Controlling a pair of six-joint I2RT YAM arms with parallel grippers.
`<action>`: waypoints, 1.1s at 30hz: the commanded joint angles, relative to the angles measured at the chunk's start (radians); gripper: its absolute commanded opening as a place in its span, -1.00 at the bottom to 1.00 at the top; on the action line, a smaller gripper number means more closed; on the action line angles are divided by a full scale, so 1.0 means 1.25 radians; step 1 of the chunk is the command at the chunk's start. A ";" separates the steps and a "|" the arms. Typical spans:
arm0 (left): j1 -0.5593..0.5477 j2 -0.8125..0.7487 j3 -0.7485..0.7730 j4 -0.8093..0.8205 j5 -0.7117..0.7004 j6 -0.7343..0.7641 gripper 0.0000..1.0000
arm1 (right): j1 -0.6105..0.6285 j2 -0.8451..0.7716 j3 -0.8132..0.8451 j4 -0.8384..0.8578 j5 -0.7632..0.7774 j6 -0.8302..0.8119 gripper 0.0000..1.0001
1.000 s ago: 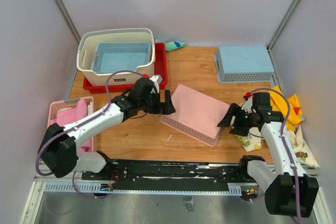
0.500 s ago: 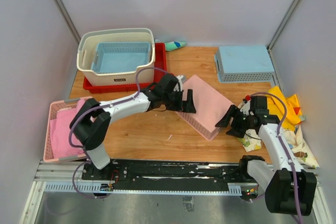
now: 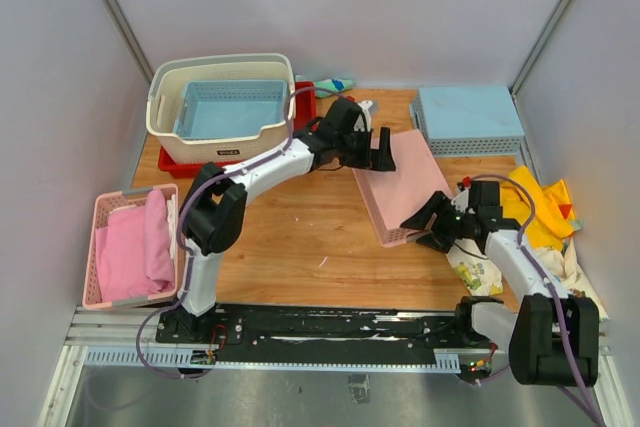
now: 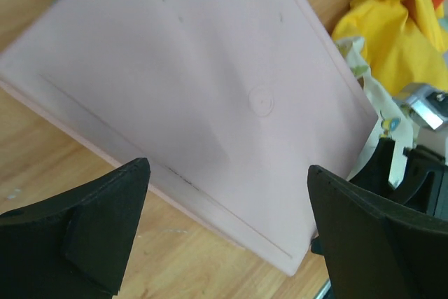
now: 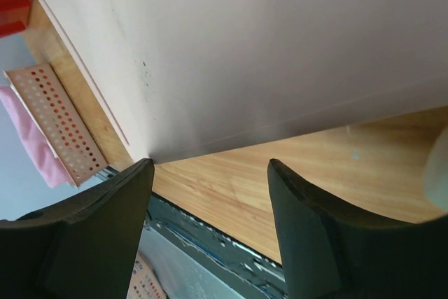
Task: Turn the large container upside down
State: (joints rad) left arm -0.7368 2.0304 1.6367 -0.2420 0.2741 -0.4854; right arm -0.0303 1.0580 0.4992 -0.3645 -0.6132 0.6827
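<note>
From above, the left gripper (image 3: pixel 381 153) has reached far forward. The pink basket (image 3: pixel 405 187) has slid and turned toward the right gripper (image 3: pixel 428 219). The large container (image 3: pixel 220 147) sits untouched on the red tray (image 3: pixel 308 102). Both wrist views show fingers wide apart, holding nothing.

The large container (image 3: pixel 200 145) stands on a tray (image 3: pixel 172 166) at the worktop's (image 3: pixel 300 237) far left, a smaller basket (image 3: pixel 232 107) nested inside it. An overturned basket (image 3: pixel 410 182) lies right of centre, an overturned crate (image 3: pixel 468 112) behind it. Crumpled cloths (image 3: pixel 545 209) lie along the right edge.
</note>
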 commanded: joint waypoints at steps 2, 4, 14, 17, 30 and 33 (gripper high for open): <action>0.039 -0.042 0.119 -0.093 -0.038 0.061 0.98 | 0.073 0.086 0.005 0.231 0.026 0.177 0.34; 0.040 -0.081 0.122 -0.110 -0.049 0.073 0.98 | 0.110 0.126 0.045 0.255 0.055 0.205 0.34; 0.040 -0.286 0.028 -0.158 -0.095 0.074 0.98 | 0.212 0.356 0.154 0.600 0.191 0.544 0.30; 0.040 -0.341 0.002 -0.169 -0.099 0.070 0.98 | 0.230 0.465 0.232 0.649 0.202 0.579 0.27; 0.044 -0.474 -0.018 -0.262 -0.188 0.093 0.98 | 0.202 0.764 0.448 0.844 0.194 0.672 0.29; 0.058 -0.480 0.000 -0.301 -0.228 0.104 0.98 | 0.187 0.765 0.439 0.883 0.168 0.662 0.29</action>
State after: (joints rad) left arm -0.6819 1.4494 1.6043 -0.5411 0.0738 -0.3866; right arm 0.2348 2.0029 1.0359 0.6308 -0.3729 1.4971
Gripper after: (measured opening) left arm 0.992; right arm 0.641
